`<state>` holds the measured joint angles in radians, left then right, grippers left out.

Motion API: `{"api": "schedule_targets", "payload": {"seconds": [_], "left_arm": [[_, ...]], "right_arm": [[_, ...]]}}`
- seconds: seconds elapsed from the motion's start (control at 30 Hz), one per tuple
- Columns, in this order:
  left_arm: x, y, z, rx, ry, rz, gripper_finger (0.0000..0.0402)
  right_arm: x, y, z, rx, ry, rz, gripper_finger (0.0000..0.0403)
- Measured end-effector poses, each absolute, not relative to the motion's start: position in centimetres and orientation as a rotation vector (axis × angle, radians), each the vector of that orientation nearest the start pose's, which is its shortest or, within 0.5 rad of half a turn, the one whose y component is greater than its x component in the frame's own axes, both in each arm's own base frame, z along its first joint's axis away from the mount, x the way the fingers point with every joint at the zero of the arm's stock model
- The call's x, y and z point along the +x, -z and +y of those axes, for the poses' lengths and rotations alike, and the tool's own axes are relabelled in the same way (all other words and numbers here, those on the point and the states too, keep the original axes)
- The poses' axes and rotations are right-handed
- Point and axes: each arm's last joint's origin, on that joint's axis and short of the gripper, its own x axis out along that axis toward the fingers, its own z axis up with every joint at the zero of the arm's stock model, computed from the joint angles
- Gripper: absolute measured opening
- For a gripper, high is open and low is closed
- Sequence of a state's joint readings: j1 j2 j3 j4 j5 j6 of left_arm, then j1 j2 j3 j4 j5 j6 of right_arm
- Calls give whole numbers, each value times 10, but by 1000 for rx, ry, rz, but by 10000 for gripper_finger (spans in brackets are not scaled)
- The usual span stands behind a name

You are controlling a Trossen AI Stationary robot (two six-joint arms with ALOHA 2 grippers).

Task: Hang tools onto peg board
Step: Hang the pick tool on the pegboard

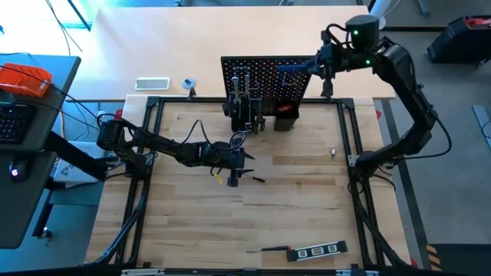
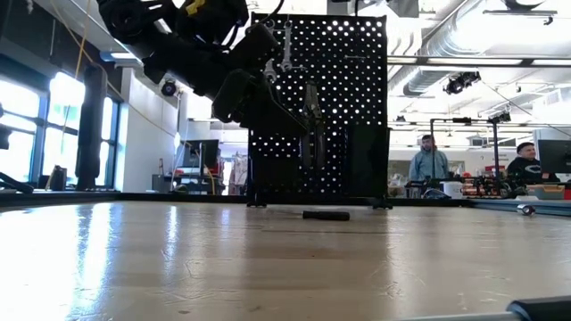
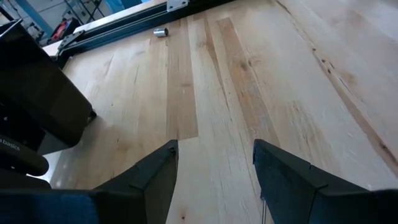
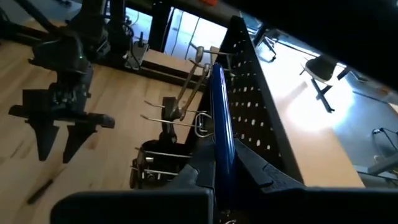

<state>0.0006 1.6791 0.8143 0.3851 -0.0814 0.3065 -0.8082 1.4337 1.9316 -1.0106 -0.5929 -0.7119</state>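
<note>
A: While the left pincer (image 1: 236, 178) hangs over the middle of the desk (image 1: 291, 215), fingers (image 3: 155, 177) apart and holding nothing, what lies under it?

B: A small dark screwdriver (image 1: 258, 180) just beside it on the wood. Behind, the peg board (image 1: 268, 77) stands upright at the far edge; pliers (image 1: 238, 88) and wrenches (image 1: 251, 100) already hang there.

A: Right side?

B: Right pincer (image 4: 219, 180) at the board's upper face, clamped on the blue-handled hex key (image 4: 221, 124). Level (image 1: 317, 250) lies at the near edge.
</note>
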Motion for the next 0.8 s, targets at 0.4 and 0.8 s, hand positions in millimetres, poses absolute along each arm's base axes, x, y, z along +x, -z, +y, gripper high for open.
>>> {"api": "schedule_targets", "payload": {"seconds": [0.4,0.8], "left_arm": [[339,-174,2,322,-3,489,200],[339,-174,2,321,-5,481,200]], "right_arm": [[194,-450,-187,-336,67,491,10],[177,-432,-171,-391,156,479,15]]}}
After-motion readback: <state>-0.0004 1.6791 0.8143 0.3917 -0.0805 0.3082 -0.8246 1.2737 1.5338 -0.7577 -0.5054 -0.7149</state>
